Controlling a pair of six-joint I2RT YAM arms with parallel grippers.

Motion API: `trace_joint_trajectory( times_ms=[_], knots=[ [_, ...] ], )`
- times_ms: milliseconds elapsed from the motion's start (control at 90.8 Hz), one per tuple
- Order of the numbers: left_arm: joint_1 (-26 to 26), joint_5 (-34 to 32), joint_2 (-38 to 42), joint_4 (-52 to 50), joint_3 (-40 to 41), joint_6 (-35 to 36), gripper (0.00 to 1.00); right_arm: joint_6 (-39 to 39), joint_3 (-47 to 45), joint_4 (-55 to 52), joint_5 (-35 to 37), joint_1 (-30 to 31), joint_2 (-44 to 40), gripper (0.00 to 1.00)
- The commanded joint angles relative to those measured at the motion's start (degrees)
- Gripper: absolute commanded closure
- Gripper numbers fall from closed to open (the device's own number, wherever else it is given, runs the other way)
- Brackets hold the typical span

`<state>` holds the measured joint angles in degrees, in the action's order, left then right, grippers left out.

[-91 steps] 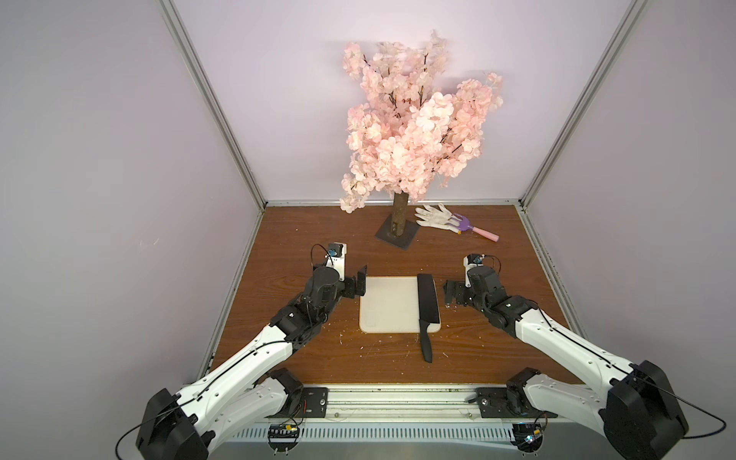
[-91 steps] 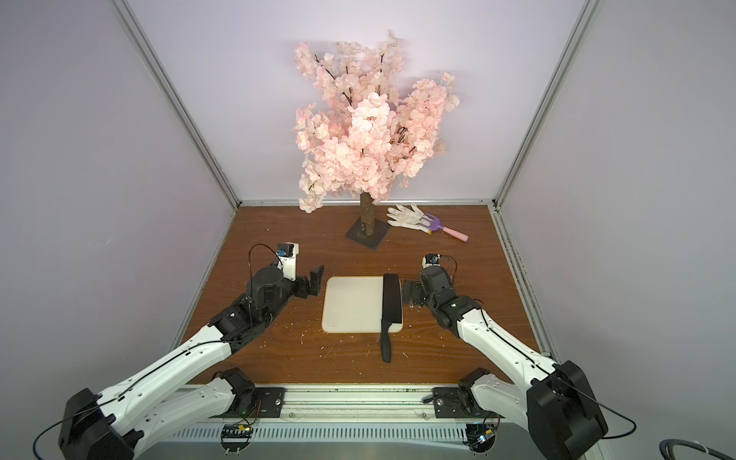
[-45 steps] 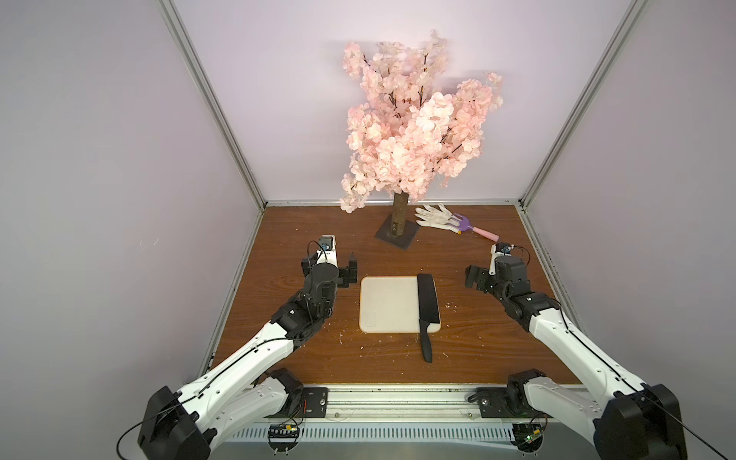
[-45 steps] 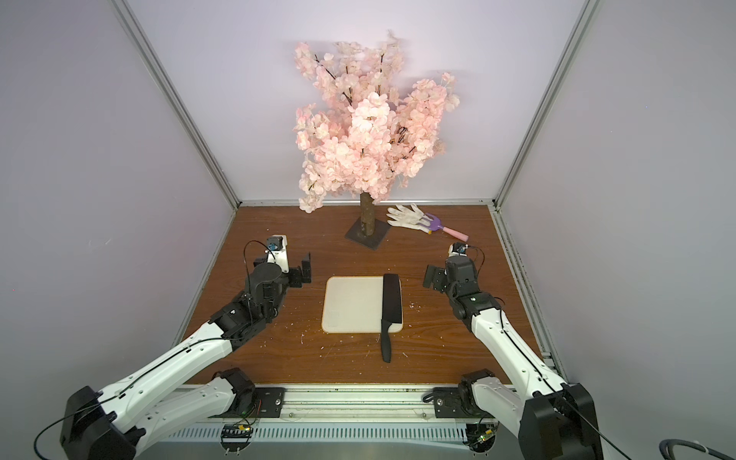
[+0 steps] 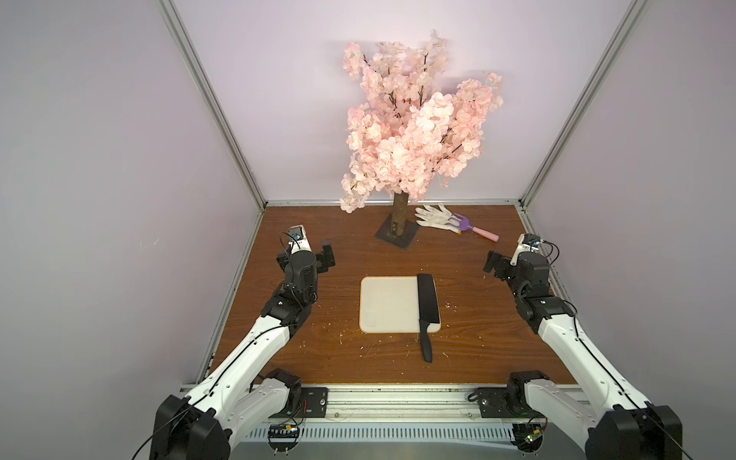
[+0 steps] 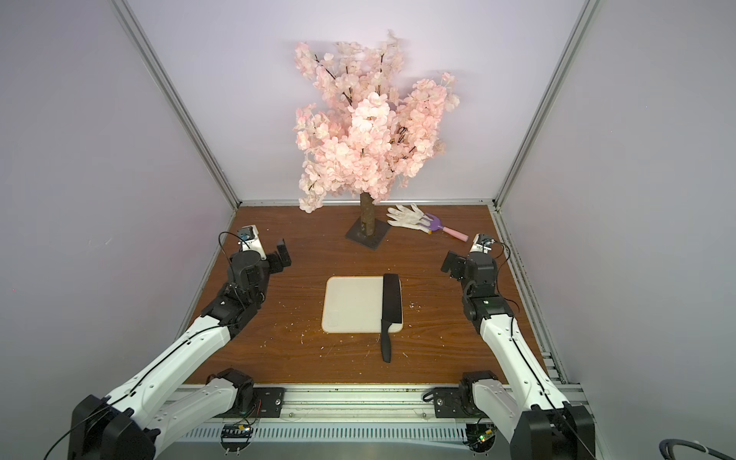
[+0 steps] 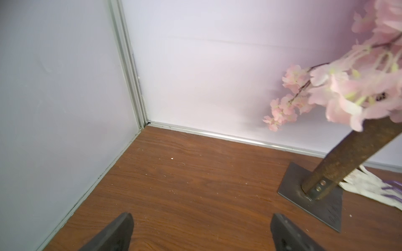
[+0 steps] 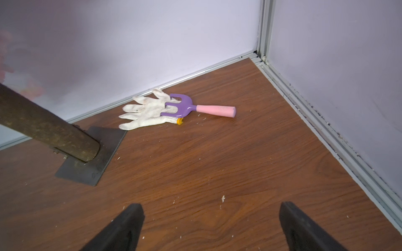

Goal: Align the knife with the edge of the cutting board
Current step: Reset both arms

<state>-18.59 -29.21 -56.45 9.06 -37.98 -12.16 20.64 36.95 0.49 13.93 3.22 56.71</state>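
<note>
The cream cutting board (image 5: 388, 304) lies flat mid-table in both top views. The black knife (image 5: 428, 302) rests along the board's right edge, its blade on the board and its handle sticking out over the near edge onto the wood. My left gripper (image 5: 306, 255) hovers far to the left of the board, open and empty; in the left wrist view its fingertips (image 7: 201, 219) span bare wood. My right gripper (image 5: 511, 263) stands well to the right of the board, open and empty, with bare wood between its fingertips (image 8: 211, 208). Neither wrist view shows the board or the knife.
A pink blossom tree (image 5: 410, 131) on a dark square base (image 5: 398, 235) stands at the back centre. A white glove (image 8: 145, 112) and a purple-and-pink toy rake (image 8: 195, 108) lie to its right by the back wall. Pale grey walls enclose three sides.
Both arms have drawn away from the board's sides, outward toward the side walls and back, with the grippers now facing the back wall. The knife and board have not moved.
</note>
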Motion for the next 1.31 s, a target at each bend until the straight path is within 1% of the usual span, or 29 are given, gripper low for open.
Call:
trace_joint_trajectory(
  times_ms=[0, 231, 451, 550, 638, 804, 1112, 1299],
  knots=[
    [3.17, 0.21, -0.73, 6.1, 3.15, -0.82, 0.01, -2.03, -1.65, 5.93, 1.02, -1.59, -0.4, 0.01],
    [8.28, -2.22, -1.55, 21.54, 12.46, 2.37, 0.01, -2.78, -6.72, 14.7, 2.62, -4.1, -1.59, 0.01],
    [10.68, -7.25, -7.34, 22.01, 11.98, 2.62, 0.0, -2.88, -9.91, 21.28, 3.8, -6.13, 0.51, 0.01],
    [12.08, -8.55, -9.23, 22.54, 12.0, 0.84, 0.0, -3.51, -11.9, 24.66, 4.23, -6.72, 1.32, 0.01],
    [13.51, -8.09, -10.62, 23.38, 12.49, -0.99, 0.0, -3.87, -13.0, 26.66, 4.2, -7.44, 2.67, 0.01],
    [13.71, -7.39, -14.02, 26.11, 13.83, -0.6, 0.0, -3.94, -15.5, 31.97, 3.79, -8.37, 5.85, 0.01],
    [13.76, -4.46, -20.02, 34.88, 16.64, 1.76, 0.0, -3.9, -20.13, 42.04, 4.22, -8.8, 11.03, 0.01],
    [13.73, -1.67, -22.57, 40.78, 18.22, 5.22, 0.01, -5.11, -22.88, 49.81, 4.48, -8.86, 14.05, 0.01]
  ],
)
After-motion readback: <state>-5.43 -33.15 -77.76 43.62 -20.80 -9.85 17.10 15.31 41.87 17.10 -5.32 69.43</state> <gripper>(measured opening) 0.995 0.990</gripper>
